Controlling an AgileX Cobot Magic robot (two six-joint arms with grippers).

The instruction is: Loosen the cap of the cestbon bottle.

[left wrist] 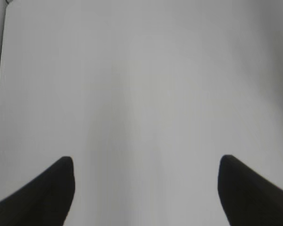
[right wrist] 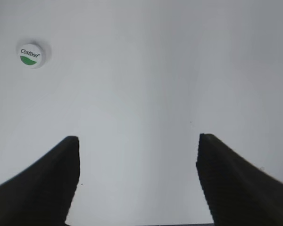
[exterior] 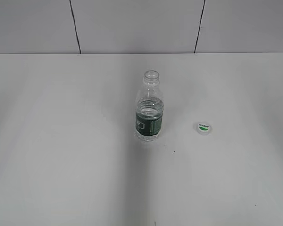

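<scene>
The cestbon bottle [exterior: 148, 108] stands upright at the table's middle in the exterior view, clear with a dark green label, its threaded neck open with no cap on it. The white cap [exterior: 203, 127] with a green logo lies flat on the table to the bottle's right, apart from it. The cap also shows in the right wrist view [right wrist: 31, 54] at the upper left. My right gripper [right wrist: 137, 141] is open and empty above bare table. My left gripper [left wrist: 146, 162] is open and empty above bare table. Neither gripper shows in the exterior view.
The white table [exterior: 61, 141] runs back to a grey panelled wall [exterior: 132, 23] with dark seams. The table's left edge shows in the left wrist view [left wrist: 1, 70].
</scene>
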